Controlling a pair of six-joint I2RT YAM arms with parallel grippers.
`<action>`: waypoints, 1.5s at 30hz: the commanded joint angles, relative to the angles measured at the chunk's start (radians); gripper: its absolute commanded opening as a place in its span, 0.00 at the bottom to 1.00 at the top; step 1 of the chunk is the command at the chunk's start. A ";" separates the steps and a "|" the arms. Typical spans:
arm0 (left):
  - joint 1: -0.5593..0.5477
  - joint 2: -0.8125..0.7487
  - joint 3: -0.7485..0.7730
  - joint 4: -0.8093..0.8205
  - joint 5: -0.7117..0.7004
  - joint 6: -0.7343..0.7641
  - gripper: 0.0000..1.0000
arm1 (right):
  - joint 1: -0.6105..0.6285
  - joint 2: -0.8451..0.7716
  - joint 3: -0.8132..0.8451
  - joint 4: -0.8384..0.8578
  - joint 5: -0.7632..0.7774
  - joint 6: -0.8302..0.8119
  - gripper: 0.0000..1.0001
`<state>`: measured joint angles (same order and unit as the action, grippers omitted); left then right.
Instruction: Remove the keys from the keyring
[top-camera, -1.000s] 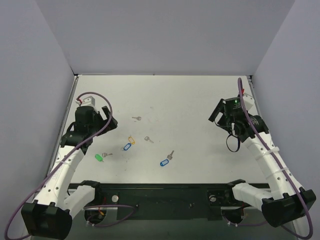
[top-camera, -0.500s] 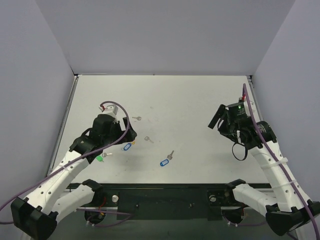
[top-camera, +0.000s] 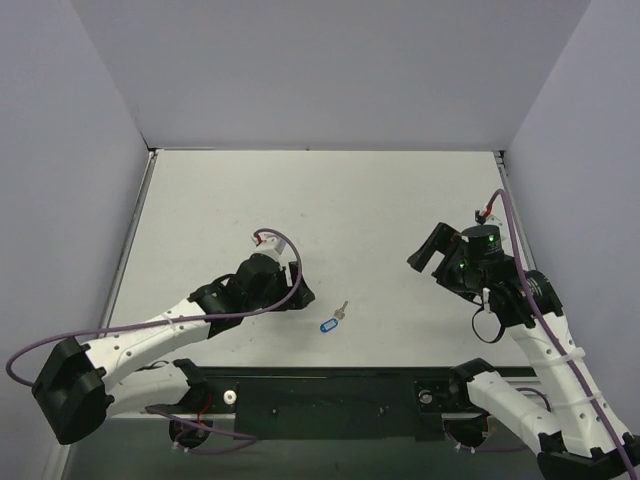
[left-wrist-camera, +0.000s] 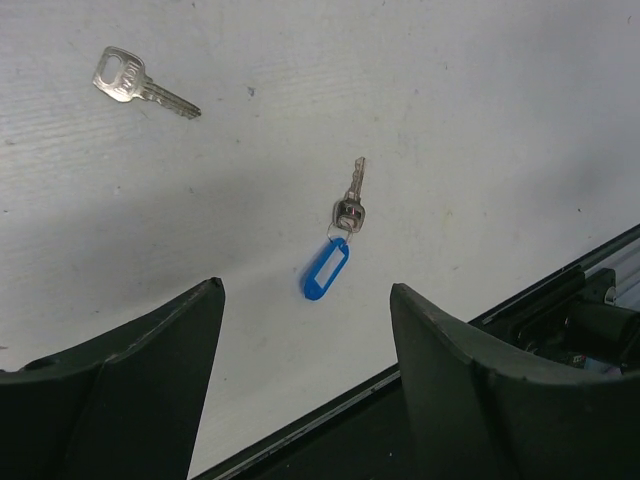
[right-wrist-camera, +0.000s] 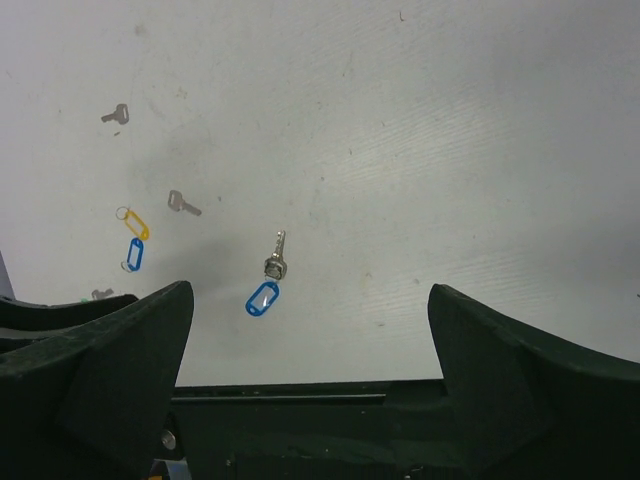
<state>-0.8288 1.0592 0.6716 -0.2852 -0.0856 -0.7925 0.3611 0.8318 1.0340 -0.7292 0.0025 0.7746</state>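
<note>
Two loose keys lie on the white worktop (top-camera: 400, 200) in the right wrist view: a far key (right-wrist-camera: 116, 114) and a nearer key (right-wrist-camera: 182, 203). Just left of the nearer key sit a yellow tag (right-wrist-camera: 133, 222) and a second blue tag (right-wrist-camera: 134, 253), end to end and close together. In the top view the left arm covers all of these.

The keyring (top-camera: 327, 326), an oval blue tag on a thin metal ring, lies flat near the front edge of the worktop, about midway between the two arms. The key (top-camera: 342, 310) is on the ring, its head against the tag's end and its blade pointing away toward the far right. Bare worktop lies all round the pair, well apart from the other tags.

The left tool (top-camera: 299, 292) hangs low just left of the keyring. Its jaws are spread wide and hold nothing; in its wrist view the keyring shows between the two fingers (left-wrist-camera: 150, 380), beyond their tips and untouched. The right tool (top-camera: 428, 252) stands well off to the right, raised above the worktop. Its jaws are also fully parted and hold nothing, and they touch nothing.
</note>
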 joint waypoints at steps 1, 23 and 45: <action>-0.023 0.054 -0.058 0.227 0.046 -0.066 0.76 | 0.004 -0.028 -0.048 0.024 -0.058 0.023 0.97; -0.072 0.376 -0.118 0.555 0.241 0.073 0.65 | 0.004 -0.128 -0.153 0.073 -0.142 0.057 0.96; -0.161 0.516 -0.035 0.436 0.158 0.150 0.50 | 0.006 -0.138 -0.147 0.074 -0.160 0.052 0.96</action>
<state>-0.9634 1.5368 0.6033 0.2047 0.1154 -0.6731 0.3611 0.7021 0.8860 -0.6682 -0.1471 0.8223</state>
